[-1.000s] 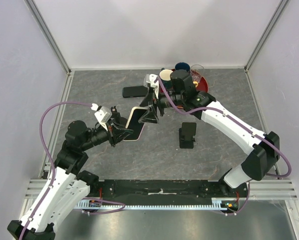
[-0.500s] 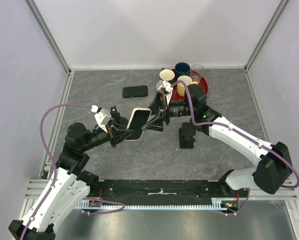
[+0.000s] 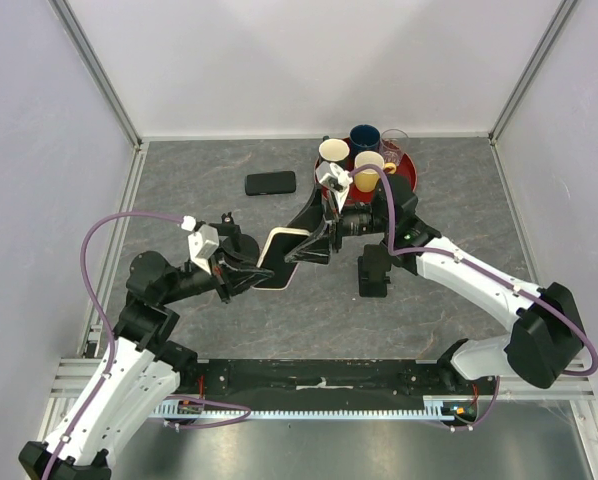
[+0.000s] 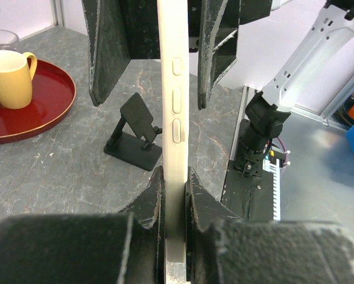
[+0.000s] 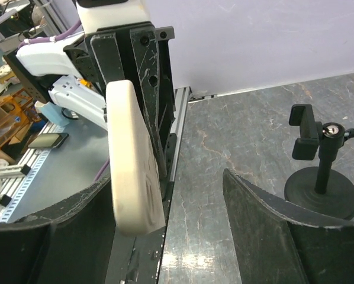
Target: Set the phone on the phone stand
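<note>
Top external view: the phone (image 3: 279, 257) hangs in the air above the tabletop (image 3: 209, 180), between the two arms, not yet on the phone stand (image 3: 374, 270).
Left pincer (image 3: 251, 270): clamped on the near end of the phone.
Right pincer (image 3: 307, 245): jaws apart, one on each side of the far end. I cannot tell if a pad touches.
Long axis: runs from the left pincer toward the right one.
Stand: on the tabletop, near, to the right of the phone. The right arm is the nearer one, so I judge a hand-over is in progress.
Left wrist view: shows the phone edge-on with its side buttons and the right fingers on both sides, which the top view hides.
Right wrist view: shows the cream back of the case. Here I see only another black holder on a round foot (image 5: 319, 177).
</note>
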Available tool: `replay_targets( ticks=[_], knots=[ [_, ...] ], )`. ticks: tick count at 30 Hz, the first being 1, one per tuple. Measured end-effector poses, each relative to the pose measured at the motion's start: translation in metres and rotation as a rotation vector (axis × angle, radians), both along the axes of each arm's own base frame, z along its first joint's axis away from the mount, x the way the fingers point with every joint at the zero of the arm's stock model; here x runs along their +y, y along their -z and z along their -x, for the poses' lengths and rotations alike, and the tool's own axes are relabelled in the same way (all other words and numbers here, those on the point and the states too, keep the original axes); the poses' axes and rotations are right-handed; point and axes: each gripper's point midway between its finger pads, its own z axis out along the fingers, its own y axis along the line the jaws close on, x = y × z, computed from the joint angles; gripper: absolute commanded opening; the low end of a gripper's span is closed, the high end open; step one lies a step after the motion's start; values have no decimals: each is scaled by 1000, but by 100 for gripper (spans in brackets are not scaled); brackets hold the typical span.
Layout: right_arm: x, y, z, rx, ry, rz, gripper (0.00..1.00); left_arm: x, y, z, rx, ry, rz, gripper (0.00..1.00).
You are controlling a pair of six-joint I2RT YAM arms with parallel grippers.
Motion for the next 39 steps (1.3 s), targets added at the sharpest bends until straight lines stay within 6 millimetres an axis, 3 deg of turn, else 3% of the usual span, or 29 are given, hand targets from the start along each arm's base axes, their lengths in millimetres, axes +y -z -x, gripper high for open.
replay_targets(
  ticks=[14,23,25,27,28,29,30,33,35,39],
  knots=[
    [1,-8,19,-44,-55,-32,57,-7,-5,12,-4,103,16,2],
    [2,-11,21,-37,-59,-40,53,-8,-1,11,18,117,12,2],
    [2,-11,21,-38,-61,-41,37,-8,-1,12,18,122,11,2],
    [2,-11,24,-44,-71,-43,5,-8,-1,12,18,121,12,2],
    [3,-12,27,-49,-84,-45,0,-8,-1,10,22,114,13,3],
    [4,-12,28,-59,-84,-47,0,-7,0,10,27,111,13,7],
    [4,-12,27,-65,-79,-46,0,-7,0,9,28,110,12,26],
    [5,-10,26,-74,-54,-32,0,-6,3,5,45,83,9,52],
    [9,-4,24,-68,-15,-8,0,-3,1,-3,46,26,13,59],
    [12,12,9,-39,101,56,0,15,-1,-32,78,-208,21,61]
  ],
)
